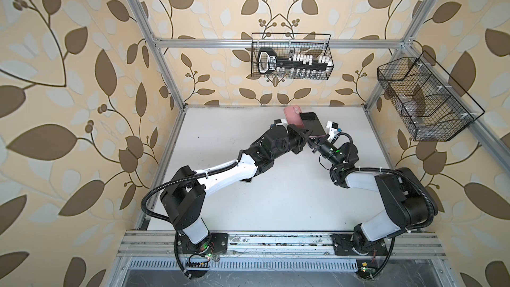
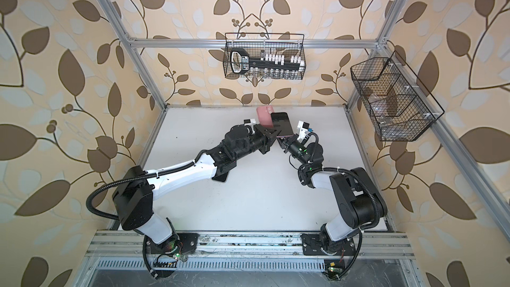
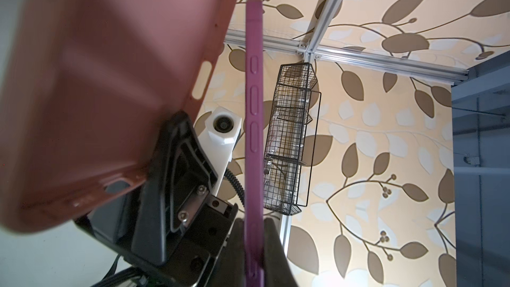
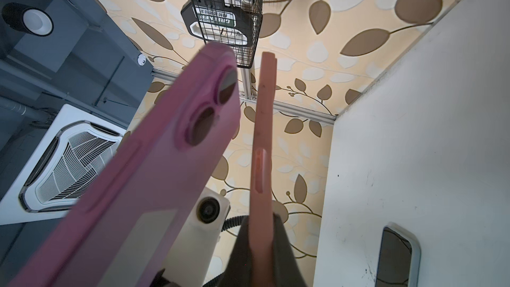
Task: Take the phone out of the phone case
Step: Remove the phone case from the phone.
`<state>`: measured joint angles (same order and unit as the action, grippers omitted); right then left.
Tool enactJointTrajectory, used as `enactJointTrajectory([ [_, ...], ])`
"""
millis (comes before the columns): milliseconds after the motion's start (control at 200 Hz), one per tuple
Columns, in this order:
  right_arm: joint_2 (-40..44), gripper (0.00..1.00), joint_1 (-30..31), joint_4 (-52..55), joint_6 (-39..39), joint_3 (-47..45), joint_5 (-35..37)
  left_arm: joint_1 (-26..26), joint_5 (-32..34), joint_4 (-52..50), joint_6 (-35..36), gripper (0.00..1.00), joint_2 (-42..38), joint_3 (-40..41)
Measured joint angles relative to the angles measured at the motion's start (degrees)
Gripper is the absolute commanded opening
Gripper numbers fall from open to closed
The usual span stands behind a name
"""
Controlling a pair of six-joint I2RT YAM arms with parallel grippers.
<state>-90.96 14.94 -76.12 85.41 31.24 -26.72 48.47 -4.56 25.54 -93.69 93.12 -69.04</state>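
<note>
Evidently the separation is done: your left end effector (image 3: 254, 247) is clamped tight on the lower end of the pink phone (image 1: 312, 124). Your right end effector (image 4: 262, 247) is pinched just as tight on one end of the salmon phone case (image 1: 292, 117).

Both are held aloft over the far middle of the worktop (image 1: 276, 194), the case to the left of the phone. In both top views they overlap. Both wrist views, though, show wallpaper (image 3: 358, 133) between them, so they stand apart, splayed like a V from the two grips.

Holding each by a short end leaves the long bodies free, which suits working a shell off a handset.

A second phone (image 4: 397, 255) lies flat on the worktop beneath the left forearm (image 1: 229, 172).

What remains, I'd say, is setting each piece down without letting either thin edge slip from its pinch.
</note>
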Motion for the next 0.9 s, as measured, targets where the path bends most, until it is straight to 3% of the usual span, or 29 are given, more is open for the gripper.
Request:
enactJointTrajectory([
  [390, -0.9, 0.0, -2.8, 0.6, -1.0, 0.0, -0.5, -0.2, 0.0, 0.0, 0.8, 0.0, 0.0, 0.0],
  [900, 7.5, 0.0, -11.5, 18.4, -6.7, -5.2, -3.7, -4.4, -6.0, 0.3, 3.1, 0.0, -0.7, 0.0],
])
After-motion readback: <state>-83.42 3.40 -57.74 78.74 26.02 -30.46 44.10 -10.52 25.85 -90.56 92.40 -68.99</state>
